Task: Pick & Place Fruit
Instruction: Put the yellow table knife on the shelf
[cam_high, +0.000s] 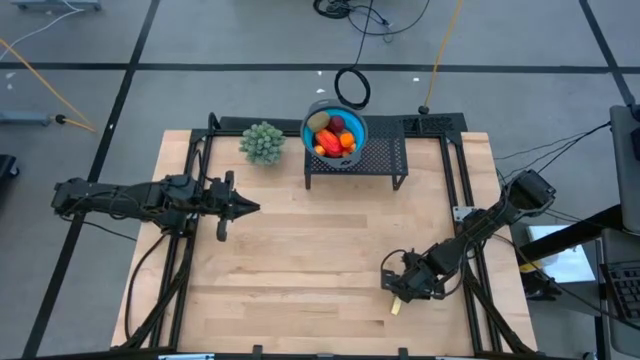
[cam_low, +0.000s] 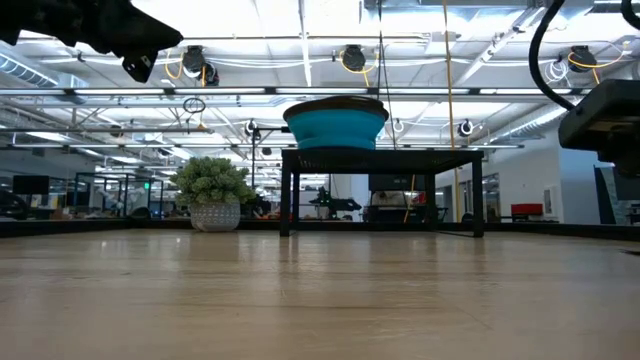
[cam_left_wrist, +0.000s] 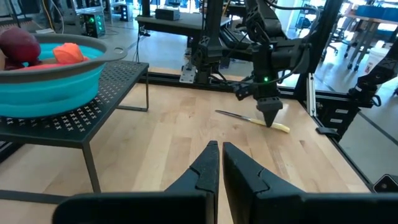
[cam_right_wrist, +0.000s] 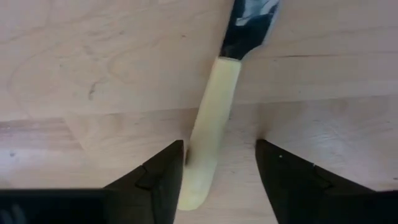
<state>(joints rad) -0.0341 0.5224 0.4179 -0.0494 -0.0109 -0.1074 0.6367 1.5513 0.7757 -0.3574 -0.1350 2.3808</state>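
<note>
Several toy fruits (cam_high: 335, 135), dark red, orange and olive, lie in the blue bowl (cam_high: 310, 122) on a black mesh stand (cam_high: 385, 160). The left wrist view shows a dark red piece (cam_left_wrist: 18, 43) and an orange piece (cam_left_wrist: 68, 53) above the bowl's rim. My left gripper (cam_high: 250, 208) is shut and hovers above the table, left of the stand, touching nothing. My right gripper (cam_right_wrist: 221, 155) is open and points down near the table's right near corner. Its fingers stand on either side of the yellow handle (cam_right_wrist: 208, 137) of a knife (cam_left_wrist: 255, 119) that lies flat on the wood. My right gripper comes from above, its fingers across the knife's yellow handle near the free end (cam_right_wrist: 199, 180). One finger (cam_right_wrist: 165, 168) lies right beside the handle, the other stands apart from it. I cannot tell whether the near finger touches it. The knife lies flat on the table.
A bushy pale-green plant ball (cam_high: 262, 142) stands left of the stand at the far edge. Black frame rails (cam_high: 455, 180) run along the table's sides. Bare wood (cam_high: 310, 250) lies between the two grippers. Cables lie on the floor beyond the far edge.
</note>
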